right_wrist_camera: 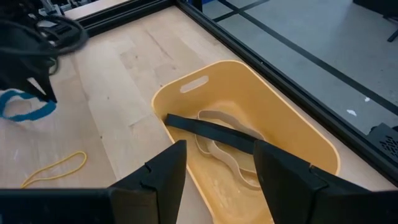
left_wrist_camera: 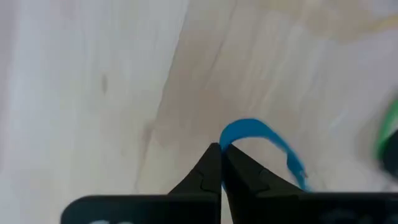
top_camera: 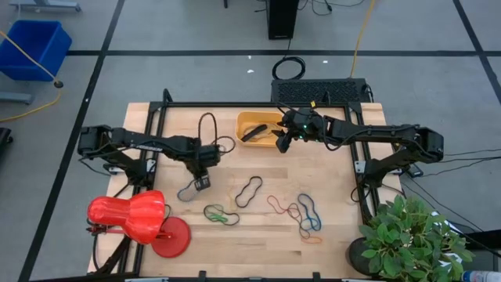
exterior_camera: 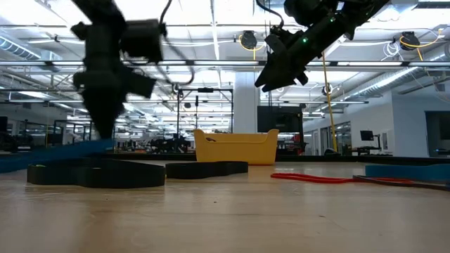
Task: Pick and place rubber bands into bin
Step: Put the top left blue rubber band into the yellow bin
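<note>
The orange-yellow bin (top_camera: 252, 119) stands at the table's far middle, with a black band (right_wrist_camera: 211, 132) and a tan band (right_wrist_camera: 219, 149) lying in it. My right gripper (top_camera: 280, 143) hovers open and empty over the bin's near right corner; its wrist view (right_wrist_camera: 214, 162) looks down into the bin. My left gripper (top_camera: 202, 182) is left of centre, pointing down, shut on a blue rubber band (left_wrist_camera: 258, 132). More bands lie flat on the table's near half: black (top_camera: 249, 190), green (top_camera: 221, 213), red (top_camera: 282, 206), blue-green (top_camera: 308, 213). My left gripper pinches the blue rubber band at one end of its loop (left_wrist_camera: 225, 140), between its two fingertips. The fingers come from above, pointing down. The rest of the loop (right_wrist_camera: 25, 111) curves away beside the fingers, on or just above the table.
A red desk lamp (top_camera: 133, 218) stands at the near left corner and a potted plant (top_camera: 415, 239) at the near right. A thin tan band (right_wrist_camera: 56, 168) lies on the wood between the blue band and the bin. A black frame (top_camera: 156, 125) edges the table.
</note>
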